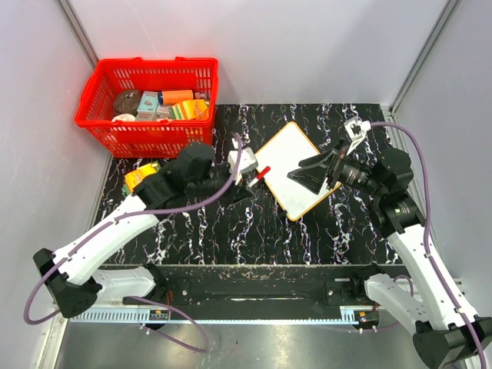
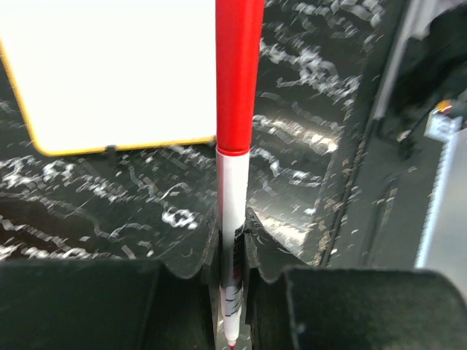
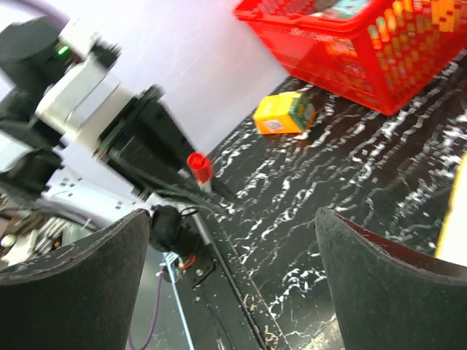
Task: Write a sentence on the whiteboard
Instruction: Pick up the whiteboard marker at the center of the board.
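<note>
Black stone-patterned table [image 1: 254,231] with white veins carries one whiteboard [image 1: 286,150], which lies flat and turned like a diamond, with a thin orange-yellow rim. The part of its face that shows is plain white in the top view and in the left wrist view.

Two arms are at work. The left gripper [image 1: 250,178] is just beside the lower-left edge of the whiteboard and its fingers are clamped on one marker [image 2: 233,211]. The marker has a white barrel with print and a long red part, and the red end points toward the whiteboard. The marker is in the air and does not touch the rim. The right gripper [image 3: 233,284] has its two fingers [image 3: 73,292] spread wide and it grasps nothing. From above, the right gripper sits over the right half of the whiteboard, and it does not touch the surface.

One red basket [image 1: 146,104] stands well apart from the whiteboard, up and to the left, and it holds several small packs. One small yellow box [image 1: 141,177] lies on the table to the left of the whiteboard, on the far side of the left gripper
</note>
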Motion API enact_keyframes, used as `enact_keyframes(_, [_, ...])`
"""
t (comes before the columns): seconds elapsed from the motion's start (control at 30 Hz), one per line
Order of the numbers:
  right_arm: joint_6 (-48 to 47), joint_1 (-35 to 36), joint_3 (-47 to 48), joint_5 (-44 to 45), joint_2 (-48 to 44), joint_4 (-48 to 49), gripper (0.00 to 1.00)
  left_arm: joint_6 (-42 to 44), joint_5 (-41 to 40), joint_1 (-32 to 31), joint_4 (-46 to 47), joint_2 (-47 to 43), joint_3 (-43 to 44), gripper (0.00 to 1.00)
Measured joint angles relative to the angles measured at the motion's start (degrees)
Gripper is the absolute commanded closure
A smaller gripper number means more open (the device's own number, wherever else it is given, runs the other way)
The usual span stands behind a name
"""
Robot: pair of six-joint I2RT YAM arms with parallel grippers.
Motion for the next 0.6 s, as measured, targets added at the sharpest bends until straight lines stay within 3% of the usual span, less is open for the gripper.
enact_keyframes(0.13, [2.03, 1.73, -0.04, -4.85, 1.81, 6.14, 0.0, -6.49, 11.82, 5.07, 2.05, 2.19, 3.5, 1.0])
enact_keyframes(0.23, [2.45, 7.91, 0.11, -4.83, 3.3, 8.61, 0.04, -10.54, 18.62, 6.21, 4.24, 3.17, 6.08, 1.0])
enact_keyframes(0.4, [5.16, 15.78, 0.33, -3.72, 7.65, 15.41, 0.19, -14.4, 24.87, 6.49, 7.28, 3.52, 7.67, 1.0])
enact_keyframes(0.6, [8.72, 16.15, -0.22, -0.68, 9.44, 22.08, 0.39, -16.81, 28.28, 6.54, 8.02, 4.24, 7.65, 1.0])
